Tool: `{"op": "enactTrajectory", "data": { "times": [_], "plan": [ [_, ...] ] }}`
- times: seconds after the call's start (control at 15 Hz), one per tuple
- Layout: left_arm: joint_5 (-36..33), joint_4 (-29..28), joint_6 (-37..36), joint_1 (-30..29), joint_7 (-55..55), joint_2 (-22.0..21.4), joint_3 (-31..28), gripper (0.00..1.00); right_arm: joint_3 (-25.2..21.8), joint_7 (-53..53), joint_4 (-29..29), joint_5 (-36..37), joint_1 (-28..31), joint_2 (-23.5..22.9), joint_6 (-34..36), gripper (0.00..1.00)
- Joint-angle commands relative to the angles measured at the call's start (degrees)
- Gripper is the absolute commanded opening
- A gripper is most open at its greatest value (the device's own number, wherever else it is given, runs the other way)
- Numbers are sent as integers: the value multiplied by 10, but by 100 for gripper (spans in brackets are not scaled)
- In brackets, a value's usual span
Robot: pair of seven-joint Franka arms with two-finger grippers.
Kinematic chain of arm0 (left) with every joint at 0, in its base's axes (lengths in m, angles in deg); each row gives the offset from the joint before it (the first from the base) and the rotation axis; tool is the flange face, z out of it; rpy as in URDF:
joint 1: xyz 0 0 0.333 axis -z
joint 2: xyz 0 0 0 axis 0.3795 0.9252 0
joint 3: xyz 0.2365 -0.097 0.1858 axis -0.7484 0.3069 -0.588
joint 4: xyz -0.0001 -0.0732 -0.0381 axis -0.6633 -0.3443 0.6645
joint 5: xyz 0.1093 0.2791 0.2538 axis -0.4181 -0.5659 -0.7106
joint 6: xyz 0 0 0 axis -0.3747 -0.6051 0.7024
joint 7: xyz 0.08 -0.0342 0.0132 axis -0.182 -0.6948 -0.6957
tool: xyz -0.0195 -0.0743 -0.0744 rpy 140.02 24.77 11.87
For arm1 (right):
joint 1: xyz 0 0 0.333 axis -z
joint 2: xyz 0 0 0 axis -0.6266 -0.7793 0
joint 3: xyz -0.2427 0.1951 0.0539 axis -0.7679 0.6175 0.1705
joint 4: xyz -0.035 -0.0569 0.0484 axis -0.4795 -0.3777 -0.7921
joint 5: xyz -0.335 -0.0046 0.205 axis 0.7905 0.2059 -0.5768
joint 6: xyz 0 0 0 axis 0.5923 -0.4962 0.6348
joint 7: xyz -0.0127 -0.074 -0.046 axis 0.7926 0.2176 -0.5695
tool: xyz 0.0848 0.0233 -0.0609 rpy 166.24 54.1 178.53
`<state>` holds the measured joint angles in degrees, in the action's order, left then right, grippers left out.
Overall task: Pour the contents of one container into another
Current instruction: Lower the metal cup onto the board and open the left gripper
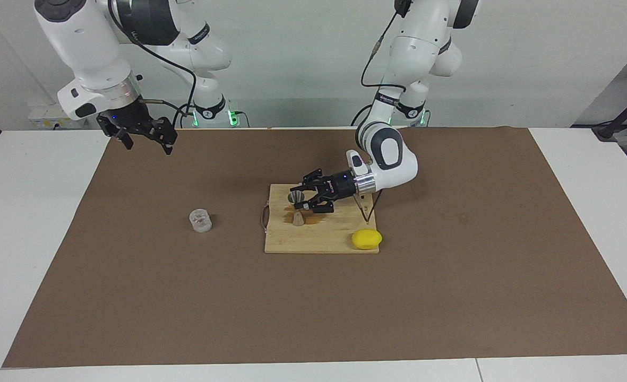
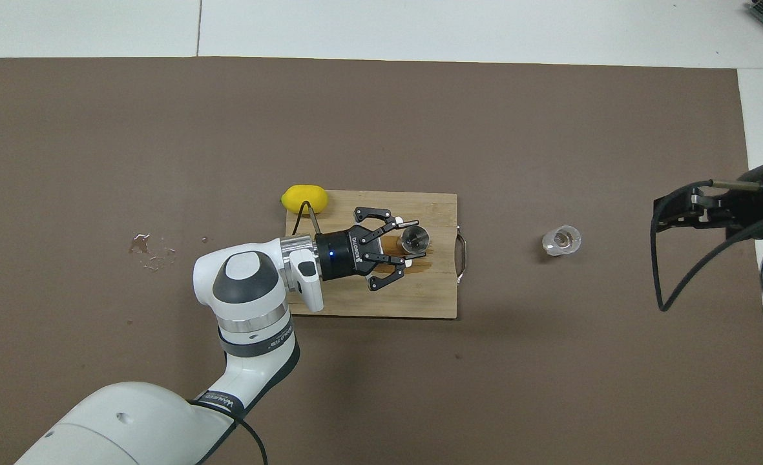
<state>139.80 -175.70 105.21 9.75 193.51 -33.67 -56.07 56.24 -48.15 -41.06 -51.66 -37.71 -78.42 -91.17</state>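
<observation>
The glass cup [image 1: 200,220] [image 2: 561,240] stands alone on the brown mat, between the cutting board and the right arm's end of the table. The silver jigger [image 1: 296,207] [image 2: 414,239] stands upright on the wooden cutting board [image 1: 318,241] [image 2: 368,303], next to a brown wet patch [image 2: 422,261]. My left gripper [image 1: 303,199] [image 2: 404,242] lies low over the board, its fingertips slightly parted around the jigger, still holding it. My right gripper [image 1: 143,137] [image 2: 672,216] waits open and empty, raised over the mat's corner by its own base.
A yellow lemon [image 1: 367,239] [image 2: 303,198] rests at the board's corner toward the left arm's end. The board's metal handle [image 2: 462,258] faces the glass cup. A few drops of liquid [image 2: 152,248] lie on the mat near the left arm.
</observation>
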Motion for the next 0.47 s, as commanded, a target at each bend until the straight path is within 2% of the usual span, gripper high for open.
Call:
{"op": "enactTrajectory", "data": {
  "times": [0.0,0.2,0.4],
  "plan": [
    [15,-10,17,8,19,-5,-7,100,3,47,-15,0,8,7,-14,99],
    [14,-13,14,1,15,-5,-7,100,3,171,-18,-24,14,-4,-26,96],
    [6,-28,-1,-22,15,-16,-9,100,3,247,-24,-87,49,-25,-35,96]
  ]
}}
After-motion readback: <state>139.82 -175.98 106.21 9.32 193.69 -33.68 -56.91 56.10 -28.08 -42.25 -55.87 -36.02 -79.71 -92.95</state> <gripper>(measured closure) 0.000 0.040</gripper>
